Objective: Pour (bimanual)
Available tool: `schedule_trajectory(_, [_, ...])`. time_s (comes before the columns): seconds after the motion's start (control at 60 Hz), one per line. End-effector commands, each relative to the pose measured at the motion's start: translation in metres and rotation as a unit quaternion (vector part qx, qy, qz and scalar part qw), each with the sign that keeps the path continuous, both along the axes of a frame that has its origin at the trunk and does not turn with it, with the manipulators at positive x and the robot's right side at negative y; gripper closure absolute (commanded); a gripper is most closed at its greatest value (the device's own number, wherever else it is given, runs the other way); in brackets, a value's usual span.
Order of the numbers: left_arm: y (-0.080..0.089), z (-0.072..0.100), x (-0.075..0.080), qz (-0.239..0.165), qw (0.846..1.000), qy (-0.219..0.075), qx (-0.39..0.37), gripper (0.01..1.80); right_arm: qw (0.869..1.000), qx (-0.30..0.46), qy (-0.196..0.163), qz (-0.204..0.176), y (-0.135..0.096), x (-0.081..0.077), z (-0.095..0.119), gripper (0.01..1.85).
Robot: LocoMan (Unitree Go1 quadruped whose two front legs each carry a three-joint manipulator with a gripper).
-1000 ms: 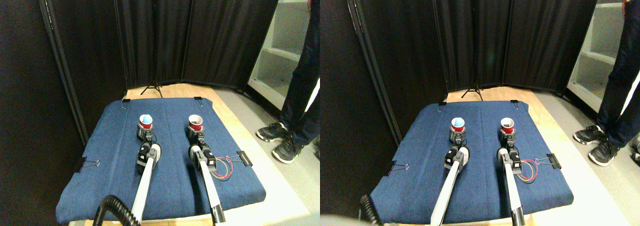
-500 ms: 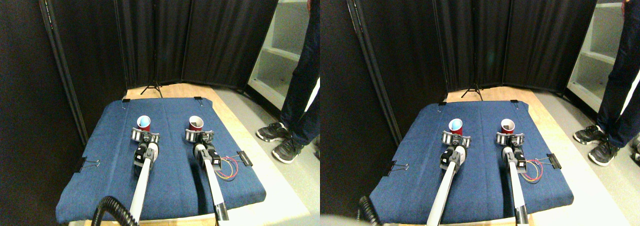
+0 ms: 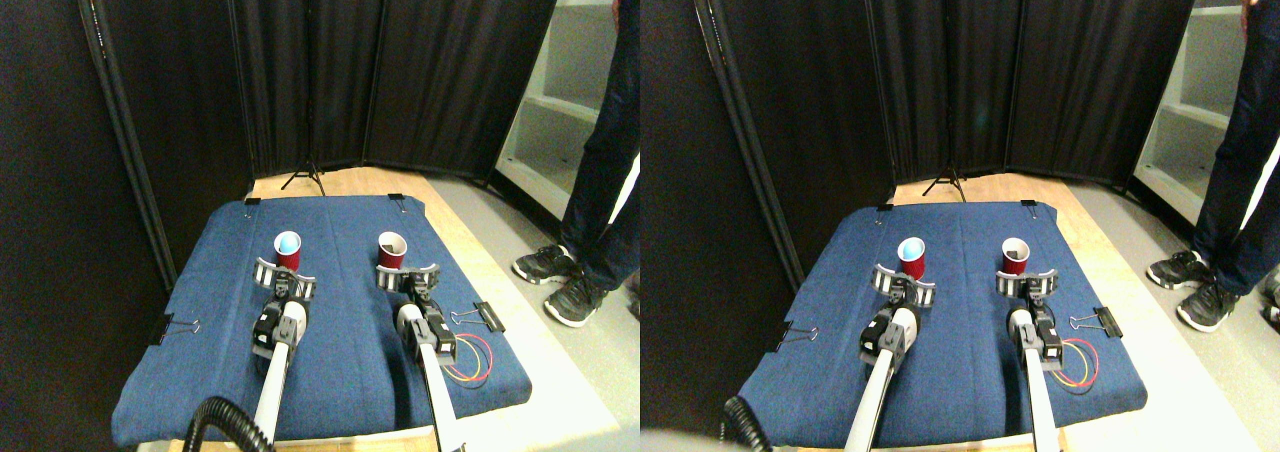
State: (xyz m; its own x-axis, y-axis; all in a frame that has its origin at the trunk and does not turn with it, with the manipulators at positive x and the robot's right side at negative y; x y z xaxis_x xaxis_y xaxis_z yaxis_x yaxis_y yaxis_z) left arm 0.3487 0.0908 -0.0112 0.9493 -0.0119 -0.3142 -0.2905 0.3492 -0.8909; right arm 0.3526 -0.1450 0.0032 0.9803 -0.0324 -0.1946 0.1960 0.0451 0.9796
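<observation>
Two red cups stand upright on the blue cloth [image 3: 200,272]. The left cup [image 3: 288,249] has a pale blue inside; the right cup [image 3: 391,251] looks dark and empty inside. My left gripper [image 3: 283,279] is open, its jaws spread wide just in front of the left cup, not touching it. In the same way, my right gripper [image 3: 408,273] stands open just short of the right cup. Nothing is held between either pair of jaws.
Black binder clips [image 3: 172,327] [image 3: 490,317] pin the cloth's side edges. Coloured wires [image 3: 470,357] lie by the right arm. A person's legs and shoes [image 3: 575,292] stand at the right, near white shelves [image 3: 560,92]. Dark curtains and a tripod [image 3: 303,177] close off the back.
Both grippers were closed around the cups; they have opened wide and drawn back toward me. The cups stay standing where they were.
</observation>
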Motion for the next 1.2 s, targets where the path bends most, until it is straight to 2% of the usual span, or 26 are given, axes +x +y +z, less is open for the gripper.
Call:
schedule_trajectory(0.017, [0.002, 0.017, -0.004, -0.017, 0.999, -0.042, 0.012, 0.37, 0.998, -0.019, -0.049, 0.022, 0.005, -0.005, 0.016, 0.6])
schedule_trajectory(0.067, [0.002, 0.018, -0.005, -0.019, 0.998, -0.047, 0.029, 0.38, 0.998, -0.021, -0.054, 0.022, 0.005, -0.006, 0.017, 0.63])
schedule_trajectory(0.117, [0.002, 0.022, -0.007, -0.009, 0.995, -0.068, 0.069, 0.6, 0.998, -0.027, -0.06, 0.017, 0.006, -0.009, 0.022, 0.75])
schedule_trajectory(0.2, [0.0, 0.025, -0.008, -0.017, 0.992, -0.094, 0.082, 0.79, 0.996, -0.05, -0.075, 0.009, 0.009, -0.01, 0.027, 0.94])
schedule_trajectory(0.4, [-0.003, 0.033, -0.01, -0.039, 0.981, -0.14, 0.13, 1.13, 0.987, -0.13, -0.097, 0.003, 0.013, -0.013, 0.034, 1.13])
schedule_trajectory(0.417, [-0.004, 0.035, -0.01, -0.05, 0.973, -0.16, 0.161, 1.2, 0.984, -0.142, -0.104, 0.004, 0.014, -0.014, 0.035, 1.16])
schedule_trajectory(0.517, [-0.008, 0.039, -0.013, -0.075, 0.956, -0.192, 0.209, 1.3, 0.978, -0.179, -0.109, 0.002, 0.016, -0.017, 0.038, 1.21])
schedule_trajectory(0.567, [-0.011, 0.043, -0.016, -0.111, 0.926, -0.238, 0.27, 1.37, 0.97, -0.206, -0.13, 0.013, 0.016, -0.017, 0.04, 1.25])
schedule_trajectory(0.583, [-0.011, 0.043, -0.016, -0.111, 0.926, -0.238, 0.27, 1.37, 0.97, -0.206, -0.13, 0.013, 0.016, -0.017, 0.04, 1.25])
schedule_trajectory(0.6, [-0.013, 0.044, -0.018, -0.131, 0.909, -0.255, 0.302, 1.38, 0.965, -0.221, -0.139, 0.016, 0.017, -0.018, 0.041, 1.28])
schedule_trajectory(0.617, [-0.013, 0.044, -0.018, -0.131, 0.909, -0.255, 0.302, 1.38, 0.965, -0.221, -0.139, 0.016, 0.017, -0.018, 0.041, 1.28])
schedule_trajectory(0.7, [-0.019, 0.048, -0.025, -0.172, 0.877, -0.289, 0.344, 1.39, 0.949, -0.274, -0.154, 0.027, 0.018, -0.022, 0.045, 1.37])
schedule_trajectory(0.717, [-0.019, 0.048, -0.025, -0.172, 0.877, -0.289, 0.344, 1.39, 0.949, -0.274, -0.154, 0.027, 0.018, -0.022, 0.045, 1.37])
schedule_trajectory(0.75, [-0.023, 0.049, -0.029, -0.198, 0.847, -0.314, 0.382, 1.39, 0.935, -0.307, -0.173, 0.04, 0.018, -0.025, 0.048, 1.39])
schedule_trajectory(0.767, [-0.023, 0.049, -0.029, -0.198, 0.847, -0.314, 0.382, 1.39, 0.935, -0.307, -0.173, 0.04, 0.018, -0.025, 0.048, 1.39])
schedule_trajectory(0.85, [-0.028, 0.05, -0.037, -0.233, 0.784, -0.351, 0.456, 1.36, 0.917, -0.35, -0.184, 0.046, 0.02, -0.031, 0.051, 1.4])
schedule_trajectory(0.883, [-0.03, 0.05, -0.04, -0.235, 0.762, -0.365, 0.482, 1.27, 0.913, -0.364, -0.182, 0.043, 0.021, -0.034, 0.053, 1.4])
schedule_trajectory(0.917, [-0.032, 0.05, -0.044, -0.235, 0.737, -0.368, 0.516, 1.08, 0.896, -0.4, -0.189, 0.048, 0.022, -0.039, 0.055, 1.41])
schedule_trajectory(0.95, [-0.033, 0.05, -0.045, -0.238, 0.73, -0.371, 0.523, 1.02, 0.892, -0.406, -0.192, 0.049, 0.022, -0.04, 0.055, 1.41])
schedule_trajectory(0.983, [-0.034, 0.05, -0.048, -0.249, 0.696, -0.388, 0.55, 0.75, 0.885, -0.421, -0.195, 0.049, 0.024, -0.044, 0.057, 1.42])
schedule_trajectory(1.017, [-0.035, 0.05, -0.049, -0.249, 0.689, -0.393, 0.556, 0.7, 0.883, -0.424, -0.194, 0.05, 0.024, -0.045, 0.058, 1.43])
schedule_trajectory(1.033, [-0.037, 0.051, -0.051, -0.259, 0.666, -0.414, 0.564, 0.59, 0.88, -0.432, -0.194, 0.047, 0.025, -0.049, 0.059, 1.44])
schedule_trajectory(1.05, [-0.037, 0.051, -0.052, -0.262, 0.656, -0.421, 0.569, 0.58, 0.875, -0.438, -0.2, 0.05, 0.025, -0.05, 0.06, 1.44])
schedule_trajectory(1.1, [-0.038, 0.052, -0.052, -0.267, 0.647, -0.434, 0.567, 0.58, 0.873, -0.439, -0.205, 0.052, 0.026, -0.053, 0.061, 1.45])
schedule_trajectory(1.133, [-0.039, 0.053, -0.052, -0.272, 0.64, -0.452, 0.559, 0.67, 0.87, -0.44, -0.217, 0.055, 0.026, -0.055, 0.062, 1.47])
schedule_trajectory(1.2, [-0.039, 0.053, -0.051, -0.271, 0.637, -0.464, 0.553, 0.75, 0.866, -0.442, -0.224, 0.057, 0.025, -0.055, 0.063, 1.48])
